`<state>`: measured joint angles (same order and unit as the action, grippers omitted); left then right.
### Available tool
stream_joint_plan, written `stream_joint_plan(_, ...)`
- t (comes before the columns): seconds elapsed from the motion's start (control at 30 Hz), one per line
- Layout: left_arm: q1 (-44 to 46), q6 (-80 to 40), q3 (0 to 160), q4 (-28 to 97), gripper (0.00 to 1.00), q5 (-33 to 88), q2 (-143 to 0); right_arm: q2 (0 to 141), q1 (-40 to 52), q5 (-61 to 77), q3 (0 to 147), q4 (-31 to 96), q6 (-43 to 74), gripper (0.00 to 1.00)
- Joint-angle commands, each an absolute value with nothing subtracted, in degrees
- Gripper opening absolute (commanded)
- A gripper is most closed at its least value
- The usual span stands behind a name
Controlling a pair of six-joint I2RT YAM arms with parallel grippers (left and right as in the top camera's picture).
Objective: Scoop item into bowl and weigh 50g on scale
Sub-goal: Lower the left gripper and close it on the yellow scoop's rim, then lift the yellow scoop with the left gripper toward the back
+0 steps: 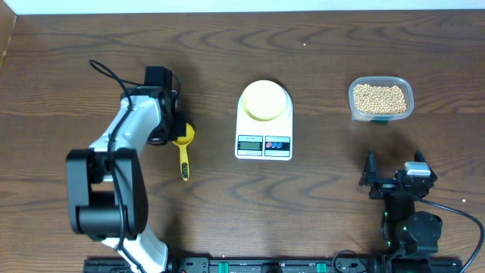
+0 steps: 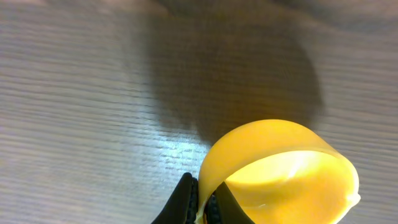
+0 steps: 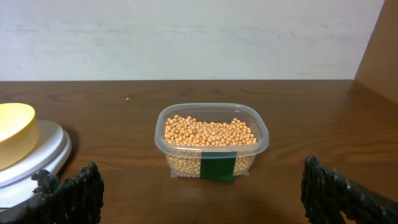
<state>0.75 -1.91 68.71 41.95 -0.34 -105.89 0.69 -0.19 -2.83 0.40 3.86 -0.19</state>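
Sitting between scoop (image 1: 184, 155) and beans (image 1: 380, 97) — scale (image 1: 264, 130), bowl (image 1: 264, 99) atop

scale (image 1: 264, 133) readout illegible, scoop (image 2: 280, 168) cropped at bottom, bowl (image 3: 15, 140) cropped left

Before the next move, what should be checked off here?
1. Grip: left fingers shut on scoop: ok.
2. Scoop empty, ready to load: ok.
3. Placement: bowl sits on scale: ok.
4. Supply: beans in uncovered container: ok.
5. Clearance: right fingers open, apart from container: ok.
6. Scale display zeroed: cannot tell, too small to read.
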Motion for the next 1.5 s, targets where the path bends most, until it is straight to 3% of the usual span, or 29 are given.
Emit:
stream_joint_plan(0.0, 0.38, -2.85, 70.28, 41.91, 0.07, -0.47, -99.92, 0.30, 0.21, -3.29, 0.32, 4.05, 0.80, 0.99)
stream_joint_plan(0.37, 0.38, -2.85, 70.26, 36.58, 0.07, -0.47, -90.65, 0.30, 0.21, -3.29, 0.32, 4.08, 0.80, 0.99)
stream_joint_plan(0.77, 0.38, -2.85, 70.26, 28.77, 0.07, -0.47, -89.52, 0.30, 0.21, -3.29, 0.32, 4.05, 0.80, 0.99)
stream_joint_plan(1.1, 0.38, -3.99, 70.26, 12.47, 0.07, -0.47, -89.52, 0.30, 0.21, -3.29, 0.32, 4.05, 0.80, 0.99)
stream_joint_plan(1.27, 0.40, -14.39, 70.26, 3.62, 0.08, -0.45, -89.52, 0.30, 0.21, -3.29, 0.32, 4.08, 0.80, 0.99)
stream_joint_plan(1.47, 0.40, -36.03, 70.26, -0.93, 0.08, -0.45, -89.52, 0.30, 0.21, -3.27, 0.32, 4.05, 0.80, 0.99)
